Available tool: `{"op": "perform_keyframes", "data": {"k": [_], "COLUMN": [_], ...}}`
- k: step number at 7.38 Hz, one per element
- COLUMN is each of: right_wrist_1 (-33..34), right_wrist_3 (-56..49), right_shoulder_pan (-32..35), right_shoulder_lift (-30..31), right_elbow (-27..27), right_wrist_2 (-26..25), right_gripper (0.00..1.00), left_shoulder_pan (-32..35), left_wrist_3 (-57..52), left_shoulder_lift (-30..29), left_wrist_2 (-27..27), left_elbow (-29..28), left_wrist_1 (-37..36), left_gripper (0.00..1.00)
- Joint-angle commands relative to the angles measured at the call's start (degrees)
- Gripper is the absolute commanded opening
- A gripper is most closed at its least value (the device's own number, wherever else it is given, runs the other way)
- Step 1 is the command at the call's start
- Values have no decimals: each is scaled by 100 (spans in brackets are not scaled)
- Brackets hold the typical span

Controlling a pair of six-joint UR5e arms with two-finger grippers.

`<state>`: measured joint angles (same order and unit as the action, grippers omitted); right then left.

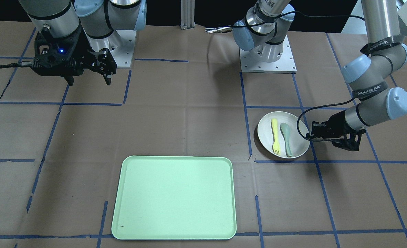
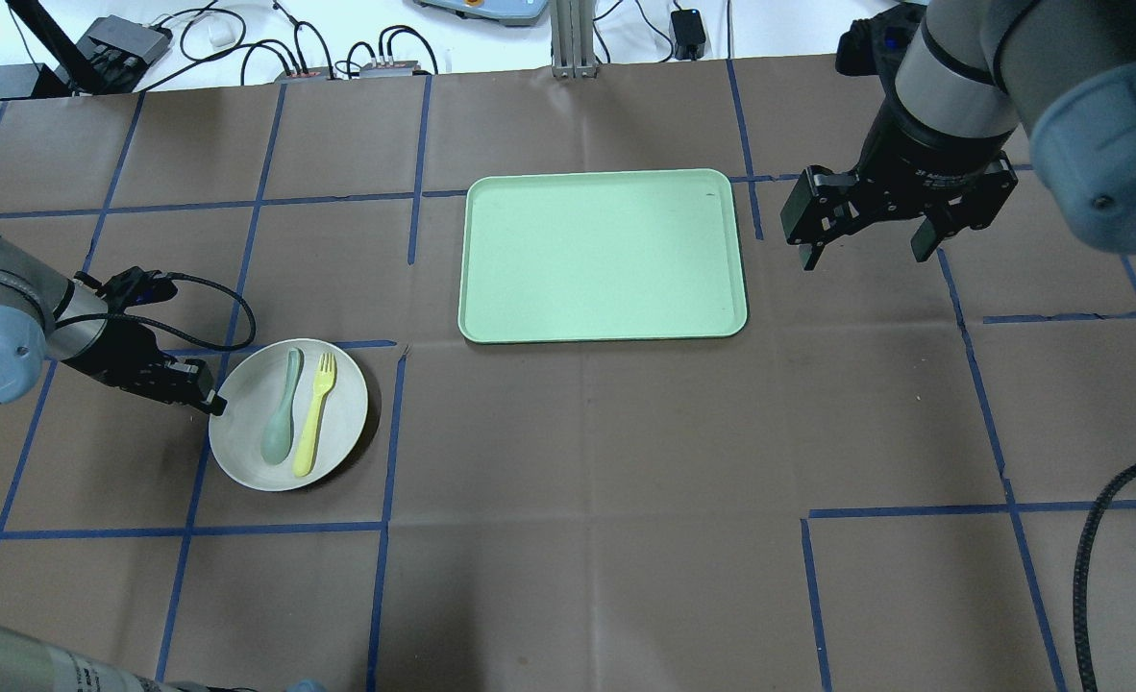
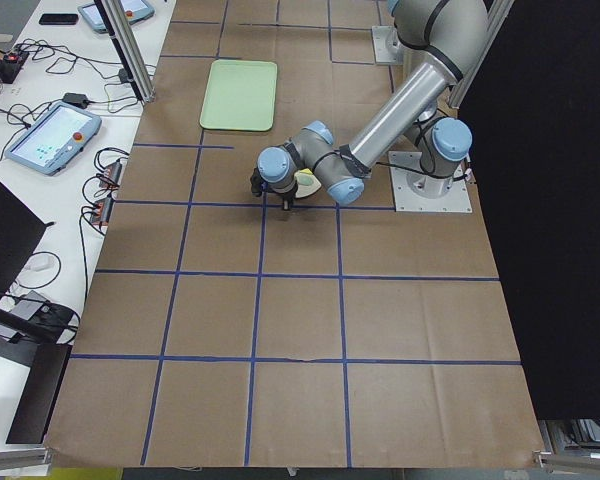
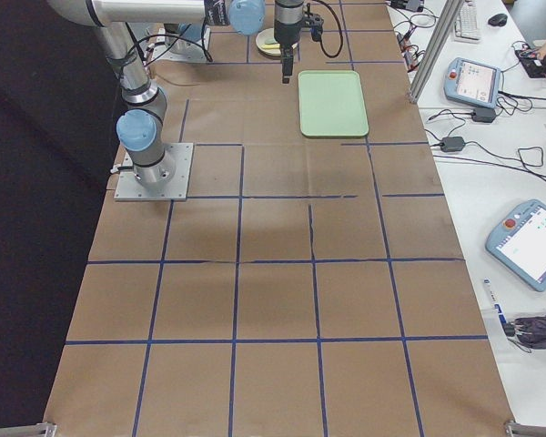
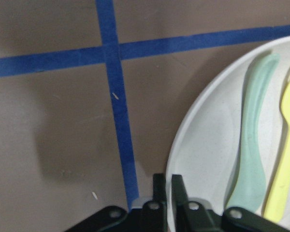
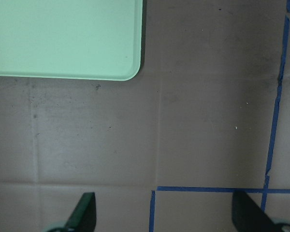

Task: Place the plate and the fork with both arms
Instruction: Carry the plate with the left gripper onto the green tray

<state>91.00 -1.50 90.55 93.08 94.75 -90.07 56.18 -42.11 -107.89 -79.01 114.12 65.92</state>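
The off-white plate lies on the table at my left, with the pale-yellow fork and a grey-green spoon side by side on it. My left gripper is low at the plate's left rim. In the left wrist view its fingers stand pinched together at the rim of the plate, beside the spoon and the fork. My right gripper is open and empty, up above the table right of the tray. The front view shows the plate, the fork and the left gripper.
The mint-green tray lies at the table's middle, far side; its corner shows in the right wrist view. Brown paper with blue tape lines covers the table. Cables and devices lie beyond the far edge.
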Motion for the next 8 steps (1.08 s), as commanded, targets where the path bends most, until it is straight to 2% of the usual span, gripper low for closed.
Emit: {"op": "perform_keyframes", "data": {"k": [1,2,3,5,8], "right_wrist_1": [-4,-4,-4,-4,-4], "right_wrist_3": [1,-8,1,-8,-8], "right_shoulder_pan": [6,-11,6,-3,-3], "right_shoulder_lift": [0,0,0,0,0], "right_elbow": [0,0,0,0,0], "right_wrist_2": [7,-2,7,-2,7], "right_gripper": [100,100,100,100,100], "left_shoulder_pan": [51,121,226,996,2201], "left_wrist_3": [271,743,992,1614,2556], "left_shoulder_lift": [145,181,242,470,174], "left_wrist_2": [139,524,554,545,563], "left_elbow": [-38,-65,-91,-275,-1151], "left_wrist_1": [35,44,35,18,53], "left_gripper": [0,0,0,0,0]}}
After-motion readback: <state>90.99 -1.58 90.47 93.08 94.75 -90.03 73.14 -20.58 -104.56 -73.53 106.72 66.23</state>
